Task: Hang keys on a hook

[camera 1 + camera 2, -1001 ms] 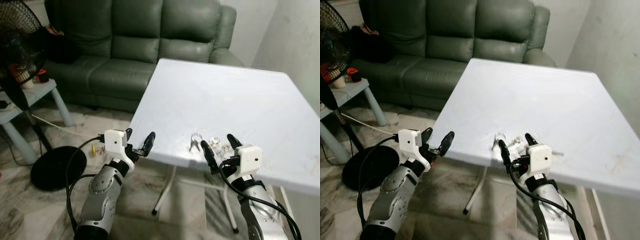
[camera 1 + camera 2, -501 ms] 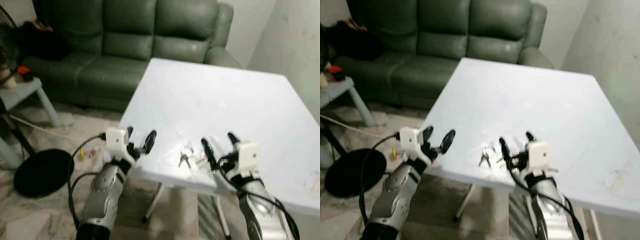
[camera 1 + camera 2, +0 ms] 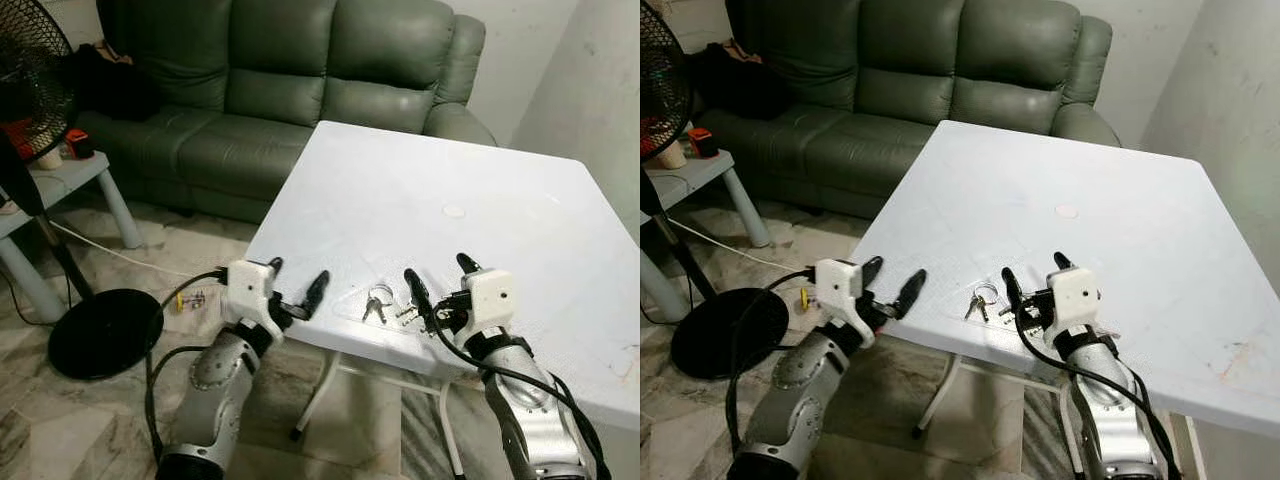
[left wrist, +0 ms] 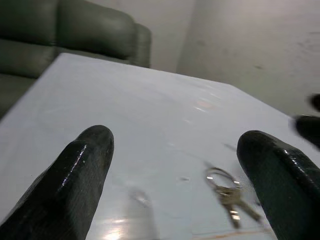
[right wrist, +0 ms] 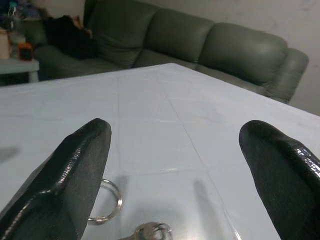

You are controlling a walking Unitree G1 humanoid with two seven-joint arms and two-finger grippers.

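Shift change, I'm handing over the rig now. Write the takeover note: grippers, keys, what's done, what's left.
Right gripper: open, empty, low over the near edge of the white table, just right of the keys.
Left gripper: open, empty, at the table's near-left edge.
Keys: flat on the table near the front edge, between the two grippers, untouched.
Done: approach only.
Left: grasp the keys, find a hook, hang them.

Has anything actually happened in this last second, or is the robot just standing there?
Little has changed. The view shifted, so the camera moved. The keys lie on the white table as before, untouched. The right gripper still hovers open beside them, the left gripper open at the table's edge.
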